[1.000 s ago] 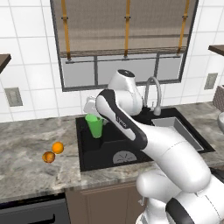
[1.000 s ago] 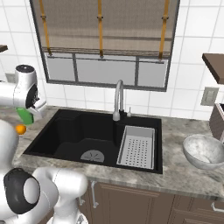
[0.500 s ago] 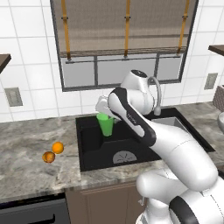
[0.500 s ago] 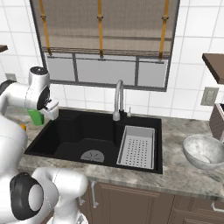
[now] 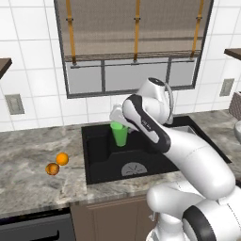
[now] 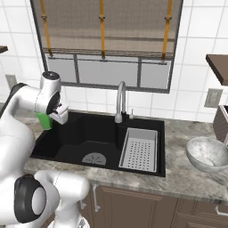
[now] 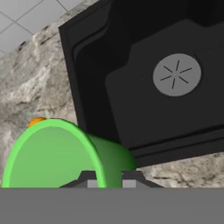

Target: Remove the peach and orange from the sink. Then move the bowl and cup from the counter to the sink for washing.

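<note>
Cup (image 5: pixel 119 134) hung mid-frame over the sink (image 5: pixel 101 160), pinched in the gripper (image 5: pixel 118 123); bowl (image 6: pixel 208 153) sat far right.

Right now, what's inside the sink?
The sink holds a grey drain plate and a perforated tray; no fruit visible. The cup hangs over it in the tool. The arm covers part of the basin.
</note>
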### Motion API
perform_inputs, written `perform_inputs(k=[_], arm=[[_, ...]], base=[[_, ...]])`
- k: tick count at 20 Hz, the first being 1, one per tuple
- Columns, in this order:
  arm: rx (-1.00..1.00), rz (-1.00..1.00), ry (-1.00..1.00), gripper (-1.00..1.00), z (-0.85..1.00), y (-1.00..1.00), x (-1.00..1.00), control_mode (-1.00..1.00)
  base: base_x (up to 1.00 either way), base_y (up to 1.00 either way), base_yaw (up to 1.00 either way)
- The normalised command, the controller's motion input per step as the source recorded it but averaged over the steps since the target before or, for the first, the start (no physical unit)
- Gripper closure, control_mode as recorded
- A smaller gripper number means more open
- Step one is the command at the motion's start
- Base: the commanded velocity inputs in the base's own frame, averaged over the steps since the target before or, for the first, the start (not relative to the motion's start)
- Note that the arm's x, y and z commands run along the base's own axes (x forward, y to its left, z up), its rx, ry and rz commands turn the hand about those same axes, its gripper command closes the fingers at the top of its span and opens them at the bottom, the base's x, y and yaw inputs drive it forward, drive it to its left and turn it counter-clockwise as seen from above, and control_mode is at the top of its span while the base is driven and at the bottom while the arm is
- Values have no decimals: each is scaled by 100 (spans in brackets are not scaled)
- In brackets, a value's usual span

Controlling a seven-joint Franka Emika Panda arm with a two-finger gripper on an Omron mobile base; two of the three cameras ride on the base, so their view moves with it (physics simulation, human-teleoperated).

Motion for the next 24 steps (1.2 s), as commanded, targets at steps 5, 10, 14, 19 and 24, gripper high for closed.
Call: perform_inputs(k=[5, 10, 14, 19, 24], arm=[[5, 0, 0, 100, -23, -10, 14, -100], [7, 0, 0, 100, -27, -3, 17, -100], [4, 0, 0, 100, -30, -1, 18, -100], [1, 0, 0, 100, -31, 0, 19, -100], [0, 1, 0, 100, -33, 2, 21, -100]], base=[[0, 0, 0], [0, 0, 0], [0, 0, 0], [0, 0, 0], [0, 0, 0]])
